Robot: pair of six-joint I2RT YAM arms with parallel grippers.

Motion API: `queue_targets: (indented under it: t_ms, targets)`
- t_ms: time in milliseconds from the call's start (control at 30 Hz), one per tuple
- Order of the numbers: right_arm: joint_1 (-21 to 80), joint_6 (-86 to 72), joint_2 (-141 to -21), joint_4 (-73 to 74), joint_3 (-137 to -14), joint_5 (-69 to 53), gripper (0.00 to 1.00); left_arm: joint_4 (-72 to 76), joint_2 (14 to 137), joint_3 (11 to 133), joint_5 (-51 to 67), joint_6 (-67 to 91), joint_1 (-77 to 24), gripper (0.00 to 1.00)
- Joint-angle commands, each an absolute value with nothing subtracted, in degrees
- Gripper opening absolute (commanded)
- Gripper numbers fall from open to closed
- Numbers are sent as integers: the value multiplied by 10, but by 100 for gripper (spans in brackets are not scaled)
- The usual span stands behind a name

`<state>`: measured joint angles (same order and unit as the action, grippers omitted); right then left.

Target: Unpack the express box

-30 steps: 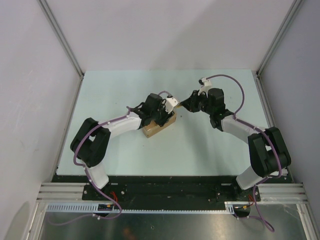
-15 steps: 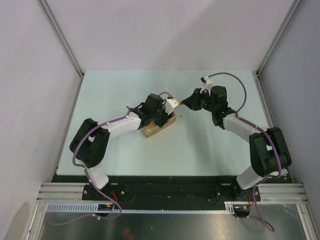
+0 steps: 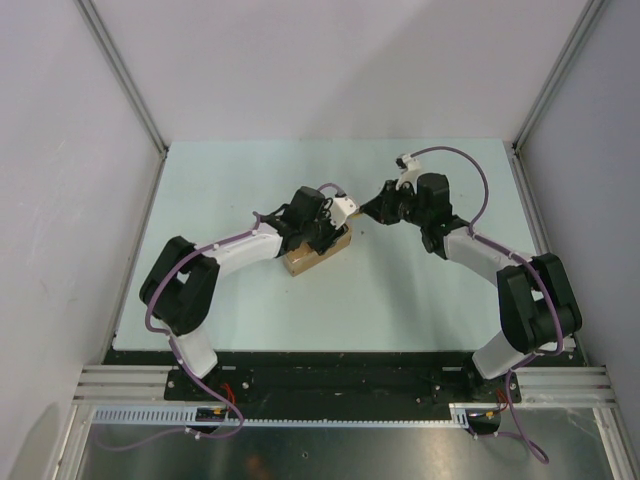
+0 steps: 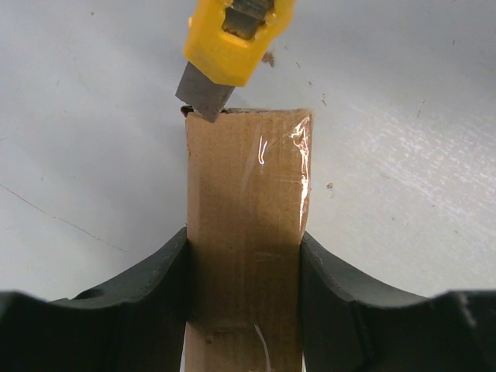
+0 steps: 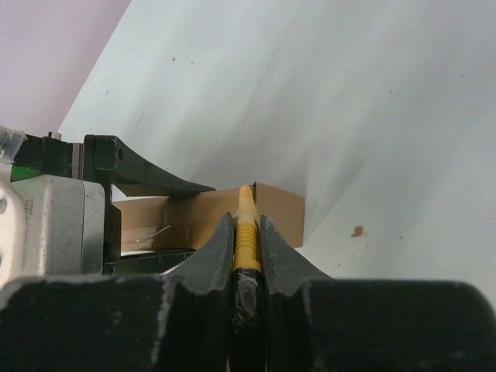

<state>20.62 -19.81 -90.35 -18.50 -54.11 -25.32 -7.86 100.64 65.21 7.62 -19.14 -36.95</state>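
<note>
Express box (image 4: 244, 232), plain brown cardboard, clear-taped

The express box (image 3: 316, 259), small, plain brown cardboard with glossy clear tape along one top edge, lies flat and closed near the middle of the pale table (image 3: 250, 180), skewed to its sides.

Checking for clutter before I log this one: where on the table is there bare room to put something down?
Bare: the far strip of the table behind both grippers, and the near stretch between the express box and the table's near edge. Crowded: the middle, where the left gripper clamps the box and the right gripper holds the utility knife at its end.
</note>
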Motion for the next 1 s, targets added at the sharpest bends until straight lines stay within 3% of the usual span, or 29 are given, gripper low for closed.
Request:
queue_targets:
  t_ms: [0, 967]
  targets:
    - [206, -188, -903, -192, -570, -243, 0, -163, 1027, 647, 72, -229, -369, 38]
    - [216, -180, -930, -178, -581, -247, 0, -165, 1035, 650, 70, -229, -367, 35]
